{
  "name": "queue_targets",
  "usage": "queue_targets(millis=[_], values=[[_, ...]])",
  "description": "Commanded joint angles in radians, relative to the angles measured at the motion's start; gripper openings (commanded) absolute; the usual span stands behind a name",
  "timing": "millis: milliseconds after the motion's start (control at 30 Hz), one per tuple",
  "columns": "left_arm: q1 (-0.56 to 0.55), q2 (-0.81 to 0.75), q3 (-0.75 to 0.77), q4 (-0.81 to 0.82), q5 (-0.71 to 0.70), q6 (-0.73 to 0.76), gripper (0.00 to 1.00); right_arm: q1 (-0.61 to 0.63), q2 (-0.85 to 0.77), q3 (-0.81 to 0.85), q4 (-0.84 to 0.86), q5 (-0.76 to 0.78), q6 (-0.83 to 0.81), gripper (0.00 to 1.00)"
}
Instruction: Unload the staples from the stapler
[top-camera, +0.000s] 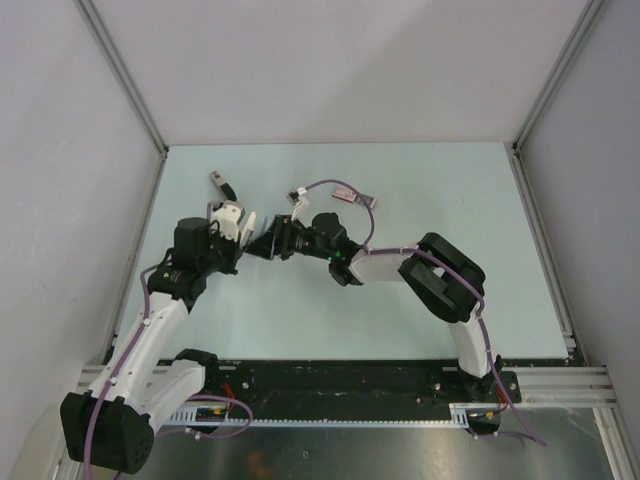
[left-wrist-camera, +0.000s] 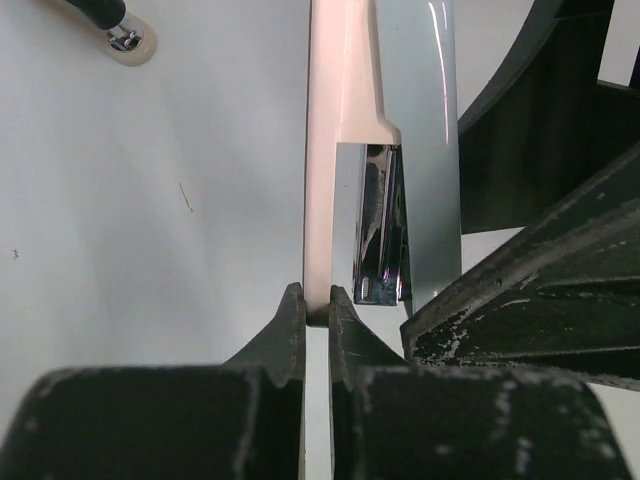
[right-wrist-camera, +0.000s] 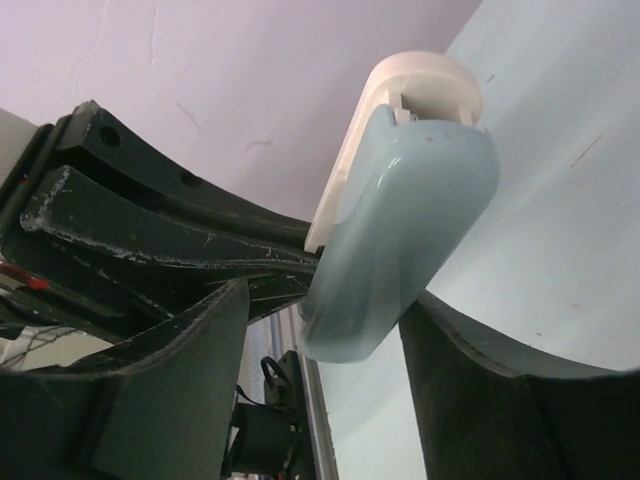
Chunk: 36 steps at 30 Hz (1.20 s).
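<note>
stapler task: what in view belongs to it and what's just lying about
In the job:
stapler, pinched by the left fingers
its metal staple tray
right fingers, one on either side of it

Lying about:
small dark and cream piece, untouched on the table, far left

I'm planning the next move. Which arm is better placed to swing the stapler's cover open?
Right. The right gripper straddles the stapler at its pale blue cover, jaws open either side, so it likely only needs to close. The left gripper is shut on the cream base, best used as anchor.
</note>
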<state>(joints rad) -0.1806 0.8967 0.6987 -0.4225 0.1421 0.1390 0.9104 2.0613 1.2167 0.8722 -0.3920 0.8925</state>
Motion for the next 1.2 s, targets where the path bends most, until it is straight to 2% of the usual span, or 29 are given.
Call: queue_targets(millis=[0, 167, 300, 367, 600, 900, 1167], values=[[0.011, -0.027, -0.006, 0.023, 0.019, -0.034, 0.0, 0.007, 0.022, 0.044, 0.076, -0.008, 0.029, 0.6], [0.014, -0.023, -0.006, 0.023, 0.027, -0.027, 0.0, 0.001, 0.033, 0.049, 0.084, -0.031, 0.047, 0.27], [0.026, -0.015, -0.006, 0.025, 0.016, 0.023, 0.0, -0.003, 0.025, 0.049, 0.048, -0.064, 0.037, 0.14], [0.038, -0.012, -0.011, 0.028, 0.019, 0.071, 0.0, -0.005, 0.02, 0.048, 0.021, -0.082, 0.021, 0.1], [0.089, 0.003, -0.08, 0.075, 0.009, 0.309, 0.0, 0.006, 0.026, 0.048, -0.087, -0.159, -0.059, 0.08], [0.166, 0.036, -0.127, 0.137, -0.029, 0.373, 0.0, 0.047, 0.029, 0.048, -0.242, -0.171, -0.194, 0.05], [0.172, -0.048, -0.233, 0.259, -0.075, 0.599, 0.0, 0.074, 0.014, 0.047, -0.373, -0.176, -0.343, 0.05]])
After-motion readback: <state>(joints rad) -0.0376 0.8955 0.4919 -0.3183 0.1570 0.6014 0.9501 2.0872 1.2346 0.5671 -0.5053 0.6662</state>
